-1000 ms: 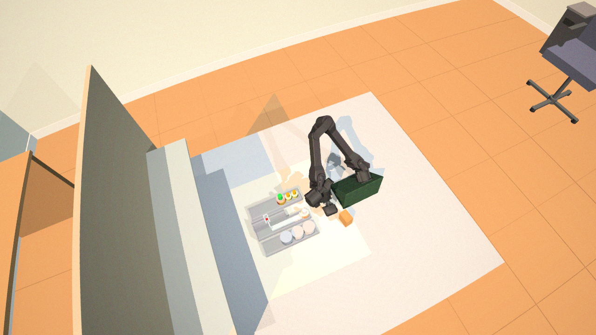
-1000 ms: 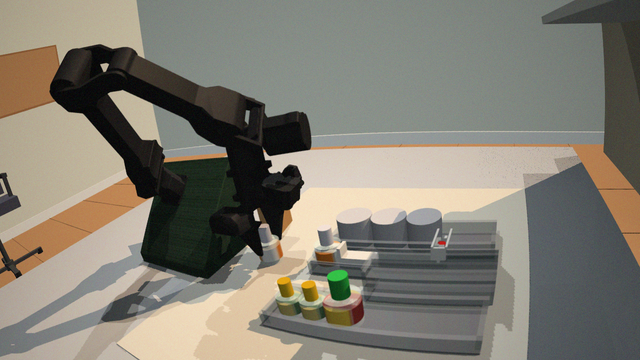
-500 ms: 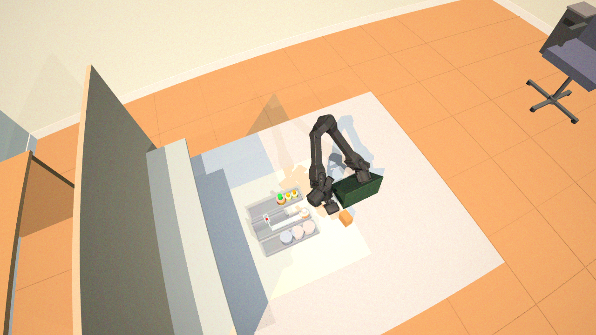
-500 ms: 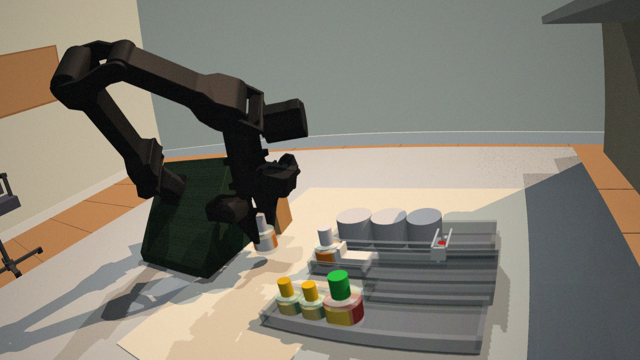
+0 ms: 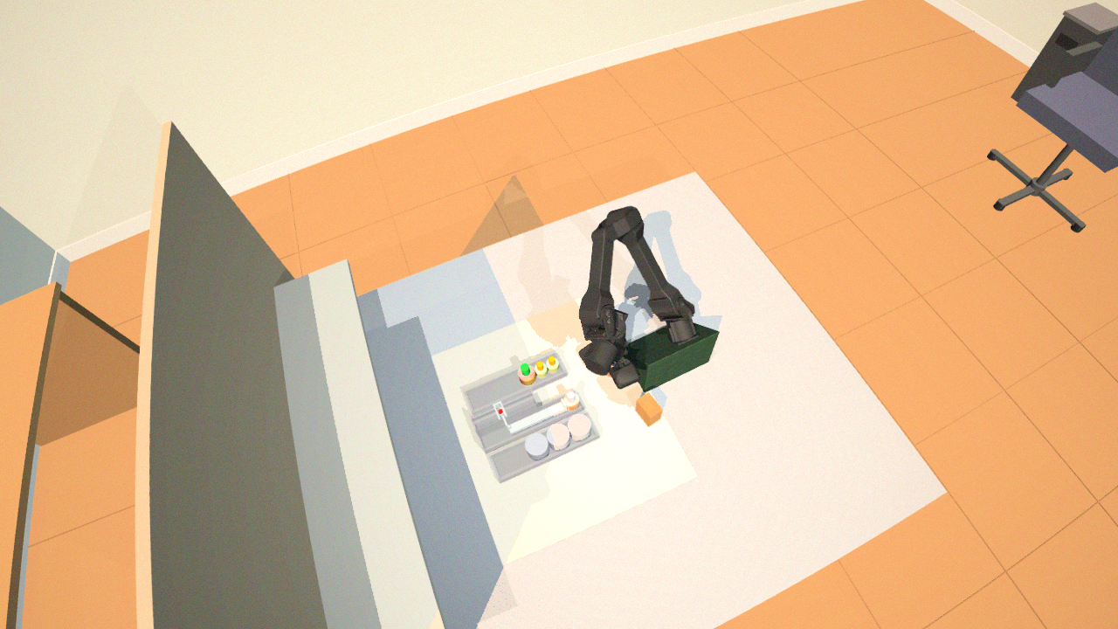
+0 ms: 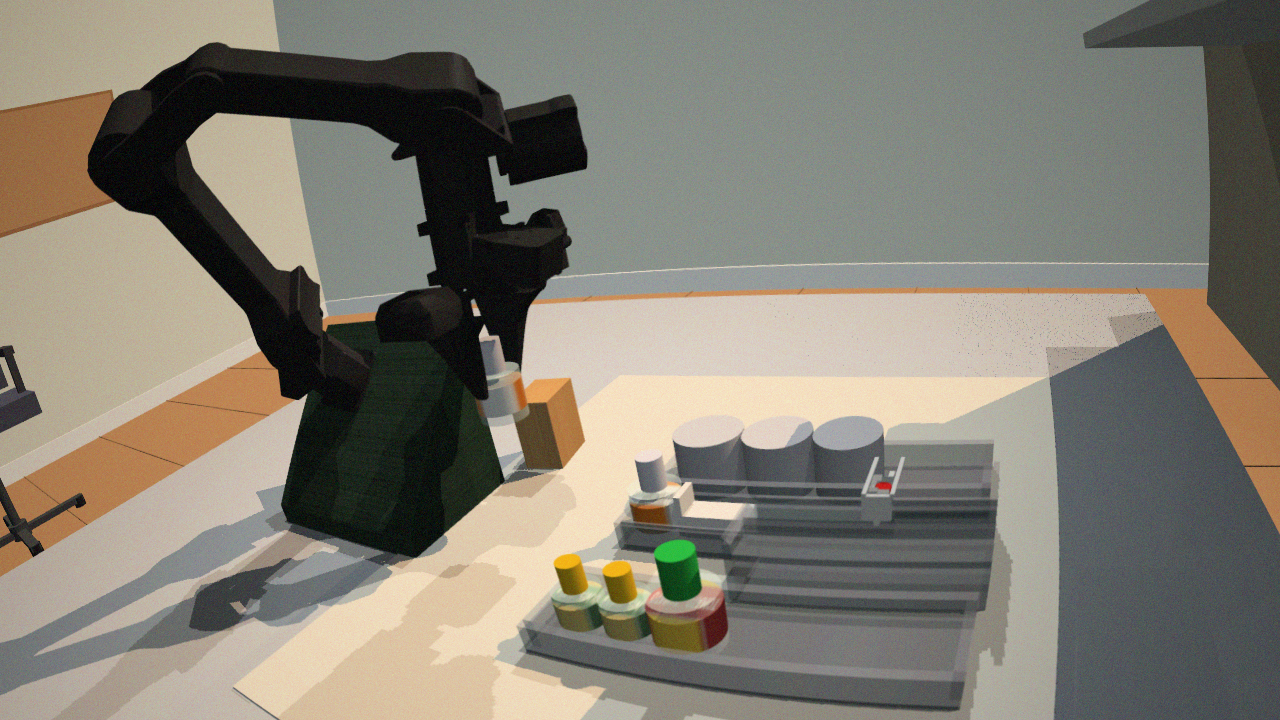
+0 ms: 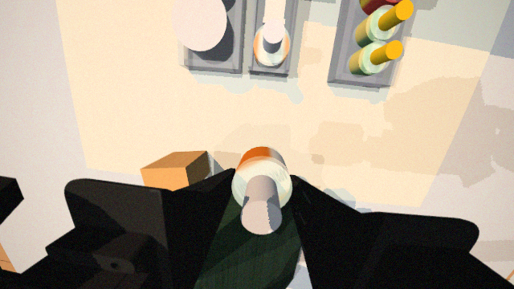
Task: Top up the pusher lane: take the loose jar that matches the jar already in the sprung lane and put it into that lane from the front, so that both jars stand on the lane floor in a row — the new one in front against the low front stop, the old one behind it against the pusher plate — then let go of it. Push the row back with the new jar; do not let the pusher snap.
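1. Black gripper (image 5: 623,375) (image 6: 503,383) (image 7: 262,177) is pinching the loose jar (image 6: 504,394) (image 7: 262,189), one finger on each side. It's up in the air, out in front of the sprung lane (image 5: 493,434) (image 6: 680,538) (image 7: 268,73). Top cam's no help here: the arm covers the jar.
2. Matching jar (image 5: 571,401) (image 6: 653,501) (image 7: 271,48) is at the sprung lane's front end, pale cap and orange band like the held one. Exterior shows the white pusher piece (image 5: 535,418) (image 6: 716,510) (image 7: 275,10) right behind it.
3. One side of that lane has fat pale tubs (image 5: 558,435) (image 6: 776,452) (image 7: 200,24). Top and exterior get all three; wrist crops the row.
4. Other side: two yellow-capped jars (image 5: 540,367) (image 6: 619,608) (image 7: 371,60) and a green-capped jar (image 5: 526,371) (image 6: 684,608) (image 7: 377,5), whose cap is cut off in the wrist shot.
5. Orange block (image 5: 648,409) (image 6: 553,420) (image 7: 173,170) sits in front of the sprung lane, off to the tub side. All three cams catch it.
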Tool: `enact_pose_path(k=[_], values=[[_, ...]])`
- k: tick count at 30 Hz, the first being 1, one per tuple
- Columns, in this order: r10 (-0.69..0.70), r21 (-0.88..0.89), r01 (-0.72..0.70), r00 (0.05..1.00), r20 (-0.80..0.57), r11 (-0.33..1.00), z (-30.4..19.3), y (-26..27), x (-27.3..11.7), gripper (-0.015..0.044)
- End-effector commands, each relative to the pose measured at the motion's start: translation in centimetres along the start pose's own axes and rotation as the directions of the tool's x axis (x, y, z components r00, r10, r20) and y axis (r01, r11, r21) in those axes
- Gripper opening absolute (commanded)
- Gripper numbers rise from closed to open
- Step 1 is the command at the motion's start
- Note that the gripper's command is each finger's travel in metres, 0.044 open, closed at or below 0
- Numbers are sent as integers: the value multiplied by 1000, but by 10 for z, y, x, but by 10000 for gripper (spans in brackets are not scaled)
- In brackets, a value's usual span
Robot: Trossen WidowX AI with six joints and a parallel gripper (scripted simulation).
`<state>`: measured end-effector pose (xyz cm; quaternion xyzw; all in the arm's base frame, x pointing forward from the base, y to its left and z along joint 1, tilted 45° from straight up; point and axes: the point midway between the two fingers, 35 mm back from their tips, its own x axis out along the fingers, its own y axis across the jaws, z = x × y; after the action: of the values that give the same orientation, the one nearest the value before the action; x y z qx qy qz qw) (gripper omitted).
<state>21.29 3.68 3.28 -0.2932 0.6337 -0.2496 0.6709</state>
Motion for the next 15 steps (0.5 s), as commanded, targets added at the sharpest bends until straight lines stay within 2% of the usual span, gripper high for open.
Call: enact_pose_path(k=[1, 15], values=[[9, 13, -9, 1000, 1, 1000, 4, 0, -4, 0], [6, -5, -6, 1000, 4, 1000, 75, 1, 45, 0]])
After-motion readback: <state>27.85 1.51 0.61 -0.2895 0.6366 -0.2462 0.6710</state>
